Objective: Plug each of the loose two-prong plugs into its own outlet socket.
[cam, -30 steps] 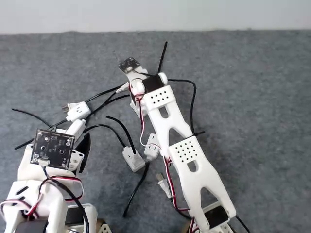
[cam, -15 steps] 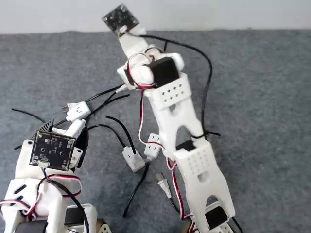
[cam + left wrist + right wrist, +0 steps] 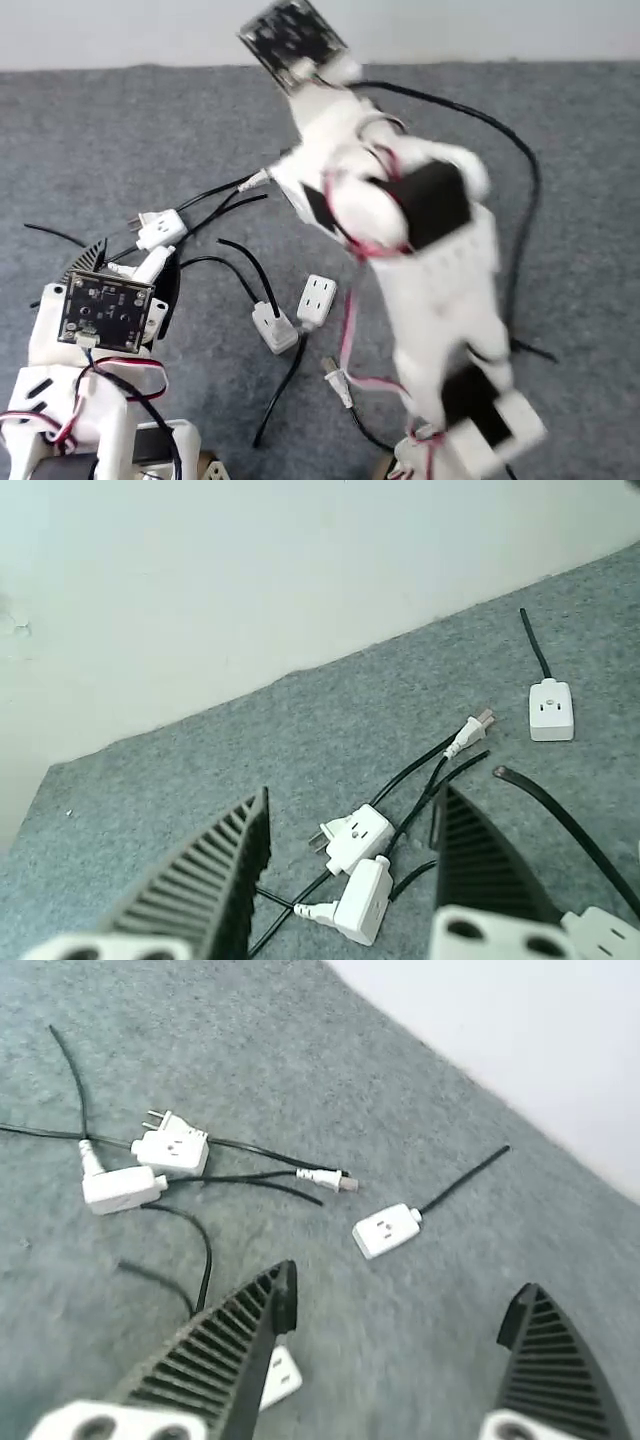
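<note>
Carpet, grey and flat, runs over the whole table up to a pale wall along the top of the high view. The right arm takes up the centre and right of that frame, reared up from its base at the lower right with its wrist tipped toward the top centre. The left arm sits folded in the lower left corner, forearm pointing up the frame. From where its wrist looks, the left gripper is partly open with nothing in it, and the right gripper gapes wider, also empty, high over the carpet. A white outlet socket lies free at the centre, a corded socket just beside it to the lower left. A pronged adapter rests at the left, near the left arm's fingers. One two-prong plug lies at lower centre, unplugged; a second plug sits above centre-left on its black cord.
</note>
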Controlling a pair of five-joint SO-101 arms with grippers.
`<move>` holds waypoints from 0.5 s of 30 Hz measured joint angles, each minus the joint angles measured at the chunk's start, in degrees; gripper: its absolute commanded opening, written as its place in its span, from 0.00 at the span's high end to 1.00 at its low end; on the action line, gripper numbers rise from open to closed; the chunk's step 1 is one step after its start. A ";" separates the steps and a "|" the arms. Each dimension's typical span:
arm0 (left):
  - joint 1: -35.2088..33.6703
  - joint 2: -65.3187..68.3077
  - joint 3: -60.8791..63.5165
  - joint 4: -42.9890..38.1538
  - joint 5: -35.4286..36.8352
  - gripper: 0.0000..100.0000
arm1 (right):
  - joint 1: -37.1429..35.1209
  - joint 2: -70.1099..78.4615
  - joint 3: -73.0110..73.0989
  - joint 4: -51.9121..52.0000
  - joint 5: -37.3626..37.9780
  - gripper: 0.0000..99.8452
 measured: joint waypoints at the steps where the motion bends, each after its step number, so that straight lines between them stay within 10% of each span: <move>1: 0.09 0.00 0.00 0.00 0.00 0.74 | 0.35 -3.34 2.81 0.00 0.00 0.67; 15: 4.66 0.00 0.00 -2.20 2.73 0.74 | 7.38 -39.30 34.81 -0.09 0.00 0.67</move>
